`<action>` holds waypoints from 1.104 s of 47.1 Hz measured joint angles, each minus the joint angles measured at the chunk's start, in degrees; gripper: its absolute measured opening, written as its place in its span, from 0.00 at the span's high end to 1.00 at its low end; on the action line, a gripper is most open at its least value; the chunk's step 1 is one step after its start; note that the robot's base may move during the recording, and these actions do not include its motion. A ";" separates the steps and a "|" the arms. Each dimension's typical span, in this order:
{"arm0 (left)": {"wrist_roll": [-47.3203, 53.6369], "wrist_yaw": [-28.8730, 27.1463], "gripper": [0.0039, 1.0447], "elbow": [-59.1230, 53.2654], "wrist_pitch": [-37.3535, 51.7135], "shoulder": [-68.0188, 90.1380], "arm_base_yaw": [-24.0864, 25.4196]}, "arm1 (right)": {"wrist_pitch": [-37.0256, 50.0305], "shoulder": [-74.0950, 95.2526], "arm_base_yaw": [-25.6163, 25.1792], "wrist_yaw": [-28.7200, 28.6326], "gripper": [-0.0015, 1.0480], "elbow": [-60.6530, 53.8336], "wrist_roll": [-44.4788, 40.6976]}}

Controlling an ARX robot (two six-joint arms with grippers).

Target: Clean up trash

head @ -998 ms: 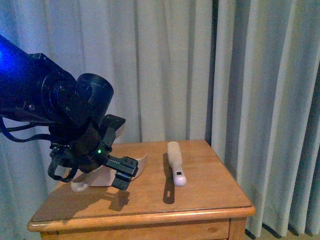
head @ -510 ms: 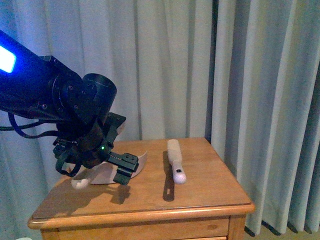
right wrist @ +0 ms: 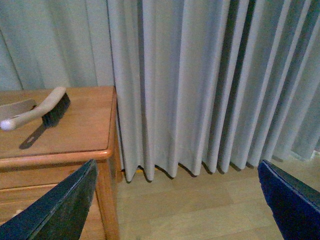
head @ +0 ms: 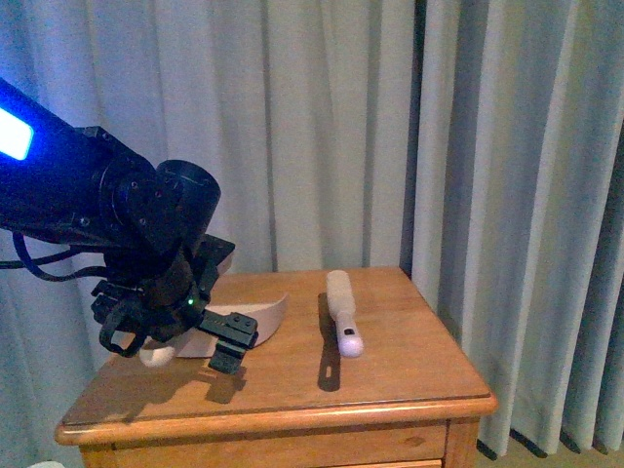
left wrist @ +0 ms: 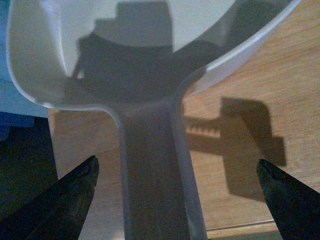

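Left hand (head: 229,343) is released, fingers spread wide, low over the table (head: 409,380) at its left side. Left wrist view: dustpan (left wrist: 125,30) handle (left wrist: 155,175) runs straight down the middle between the two fingers. Its long axis is in line with the hand's reach, so the closing direction cuts across the handle. Neither finger touches it yet. Pan mouth faces away from the hand, toward the brush (head: 343,317).

Brush lies well right of the pan, long axis roughly front-to-back, handle end toward the robot.

Right hand (right wrist: 177,200) is also released and holds nothing. It sits off the table's right edge, out by the curtain (right wrist: 200,75), and it's the farther arm from the brush.

Trash: no white wad shows in any view. It may be hidden behind the left arm or off the table; cannot tell.

Judgement: next is closing on the handle, and alignment looks good for that. The sweep direction can't be set until the wad is located.
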 joint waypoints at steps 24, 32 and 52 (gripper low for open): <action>-1.16 0.22 0.76 0.15 -1.29 0.48 0.00 | 0.00 0.00 0.00 0.00 0.07 0.00 0.00; -1.11 1.20 0.76 -5.51 4.00 -2.99 -0.26 | 0.00 0.00 0.00 0.00 0.07 0.00 0.00; 3.50 -3.65 0.76 -37.35 24.57 -34.21 0.61 | 0.00 0.00 0.00 0.00 0.07 0.00 0.00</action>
